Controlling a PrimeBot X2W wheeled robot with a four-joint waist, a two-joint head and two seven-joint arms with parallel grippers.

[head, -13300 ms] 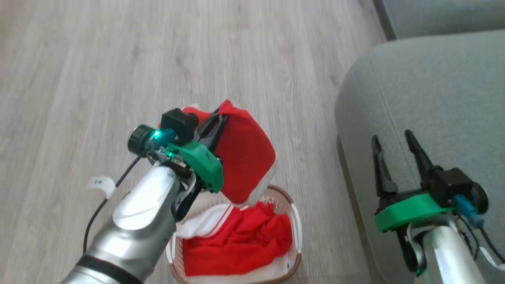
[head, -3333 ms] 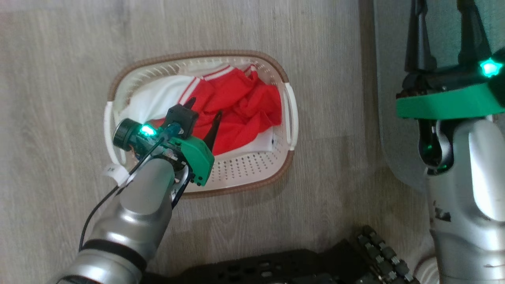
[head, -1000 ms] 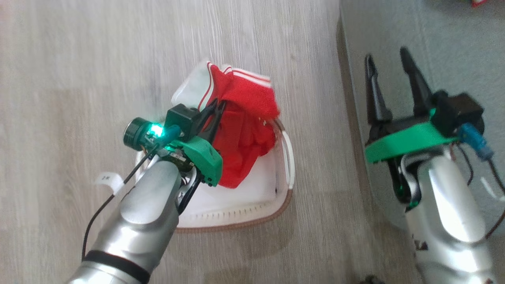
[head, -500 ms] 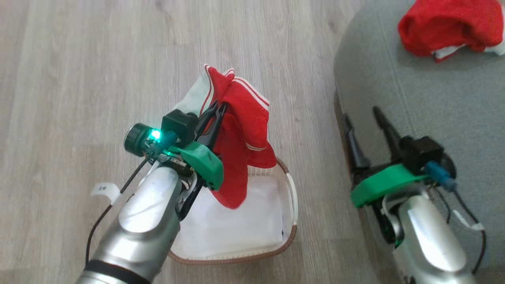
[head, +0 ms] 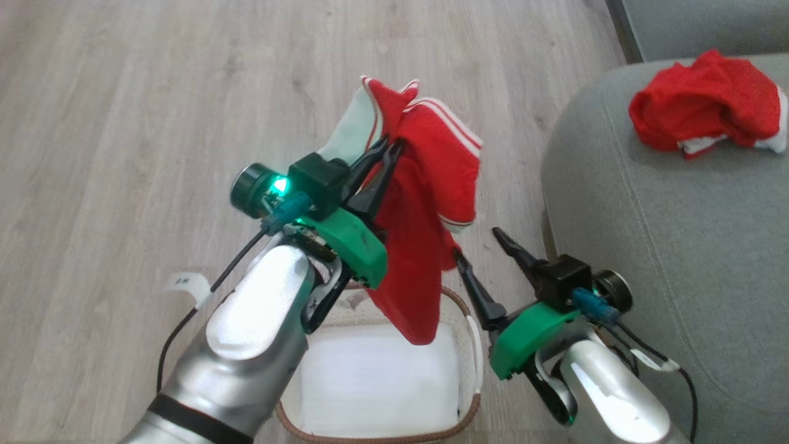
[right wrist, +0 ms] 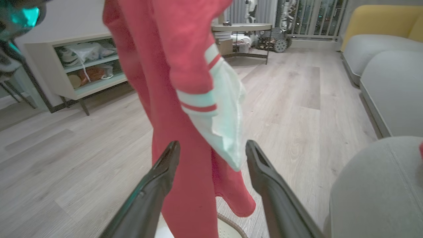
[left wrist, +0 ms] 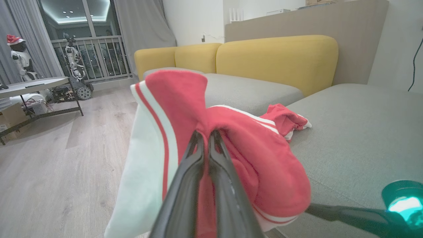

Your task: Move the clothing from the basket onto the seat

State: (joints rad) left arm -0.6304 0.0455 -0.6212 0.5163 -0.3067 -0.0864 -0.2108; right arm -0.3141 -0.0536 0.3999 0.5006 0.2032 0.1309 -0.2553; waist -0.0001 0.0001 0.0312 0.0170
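Note:
My left gripper point(head: 390, 147) point(left wrist: 206, 133) is shut on a red garment point(head: 419, 203) point(left wrist: 251, 158) with white panels and striped trim, which hangs high above the basket point(head: 471, 345). The garment's lower end dangles toward the basket, whose white inside shows bare. My right gripper point(head: 478, 242) point(right wrist: 211, 147) stands open beside the hanging cloth point(right wrist: 178, 99), one fingertip right by the cloth's edge and the other clear over the floor. A second red garment point(head: 703, 111) point(left wrist: 286, 119) lies crumpled on the grey-green seat point(head: 678, 246) point(left wrist: 357, 132).
Pale wood floor point(head: 123, 123) spreads left of the basket. A yellow sofa back point(left wrist: 274, 56) stands behind the seat. A round table point(left wrist: 36, 84) with robot figures, and a low shelf unit point(right wrist: 82, 72), stand farther off in the room.
My left gripper has lifted the red garment higher and toward the seat. My right gripper has swung left, close beside the hanging cloth. The camera has shifted too.

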